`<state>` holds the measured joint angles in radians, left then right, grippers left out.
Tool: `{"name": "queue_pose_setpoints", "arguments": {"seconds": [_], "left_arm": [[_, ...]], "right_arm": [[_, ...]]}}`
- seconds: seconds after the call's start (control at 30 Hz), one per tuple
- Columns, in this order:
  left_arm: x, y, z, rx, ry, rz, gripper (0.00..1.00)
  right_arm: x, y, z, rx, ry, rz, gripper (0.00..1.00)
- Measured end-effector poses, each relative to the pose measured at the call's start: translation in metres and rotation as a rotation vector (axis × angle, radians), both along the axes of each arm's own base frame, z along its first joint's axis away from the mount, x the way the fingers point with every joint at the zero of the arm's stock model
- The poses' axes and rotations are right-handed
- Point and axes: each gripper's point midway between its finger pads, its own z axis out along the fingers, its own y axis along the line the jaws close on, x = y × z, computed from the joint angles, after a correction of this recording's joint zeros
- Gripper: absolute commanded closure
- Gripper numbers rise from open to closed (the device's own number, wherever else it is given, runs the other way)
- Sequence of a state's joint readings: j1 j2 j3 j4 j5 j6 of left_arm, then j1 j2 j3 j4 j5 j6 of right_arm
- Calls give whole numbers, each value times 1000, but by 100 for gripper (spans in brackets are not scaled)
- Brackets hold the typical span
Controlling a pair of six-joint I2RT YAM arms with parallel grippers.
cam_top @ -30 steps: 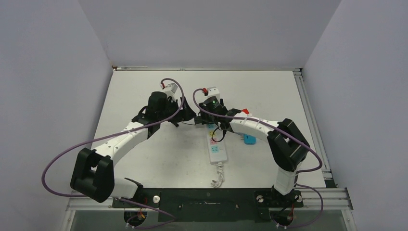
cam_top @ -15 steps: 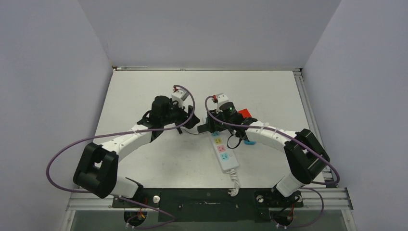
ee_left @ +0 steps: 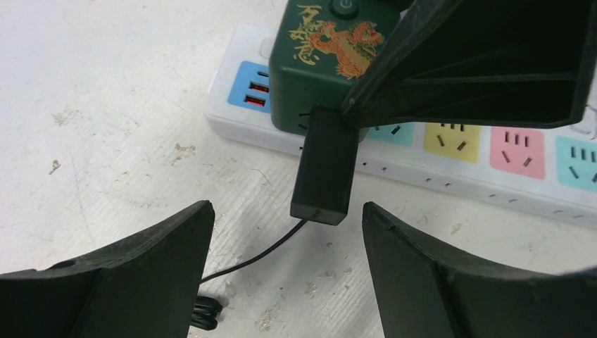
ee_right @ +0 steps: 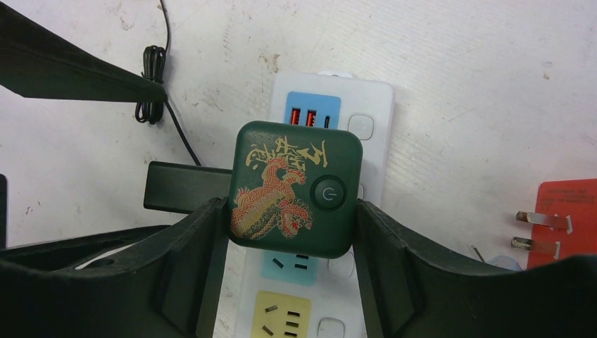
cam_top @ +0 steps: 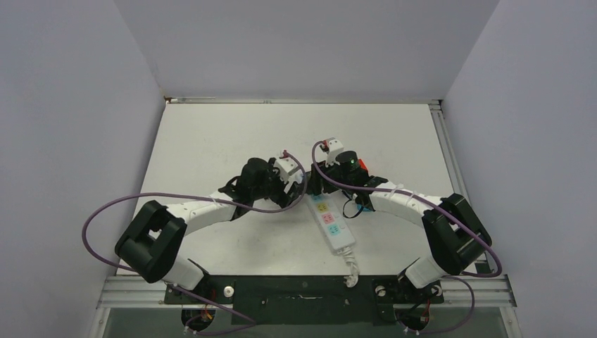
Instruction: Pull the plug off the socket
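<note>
The socket (cam_top: pixel 332 224) is a long white strip with pastel outlets (ee_right: pixel 373 98), lying on the table. A dark green cube adapter with a dragon print (ee_right: pixel 296 186) sits plugged into it near its USB end. My right gripper (ee_right: pixel 290 211) is shut on this cube, one finger on each side. A black plug (ee_left: pixel 326 165) with a thin black cable sticks out of the cube's side (ee_right: pixel 186 186). My left gripper (ee_left: pixel 286 209) is open, level with the plug's tip, fingers apart on either side and not touching it.
A red plug with bare metal prongs (ee_right: pixel 563 218) lies right of the strip, seen as a red patch (cam_top: pixel 363 165) behind the right wrist. The black cable's coiled bundle (ee_right: pixel 149 88) lies left of the strip. The strip's white cord (cam_top: pixel 350 264) runs toward the near edge.
The right gripper has dragged the cube and strip rightward and nearer. The left gripper has followed to the right and now faces the black plug.
</note>
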<state>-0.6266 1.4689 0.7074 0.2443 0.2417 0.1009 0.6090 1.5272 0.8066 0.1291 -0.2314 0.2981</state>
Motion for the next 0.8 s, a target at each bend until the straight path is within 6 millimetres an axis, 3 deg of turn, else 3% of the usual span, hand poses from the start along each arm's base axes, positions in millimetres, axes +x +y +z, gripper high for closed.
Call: {"name": "queue_pose_setpoints", "arguments": {"seconds": [0.17, 0.43, 0.8], "left_arm": [[-6, -9, -17, 61, 5, -38, 42], [-11, -26, -13, 87, -31, -71, 59], [-11, -26, -12, 124, -48, -63, 62]], "right_arm": [[-1, 1, 0, 3, 0, 11, 95], [0, 3, 0, 6, -5, 17, 95], [0, 3, 0, 5, -9, 19, 95]]}}
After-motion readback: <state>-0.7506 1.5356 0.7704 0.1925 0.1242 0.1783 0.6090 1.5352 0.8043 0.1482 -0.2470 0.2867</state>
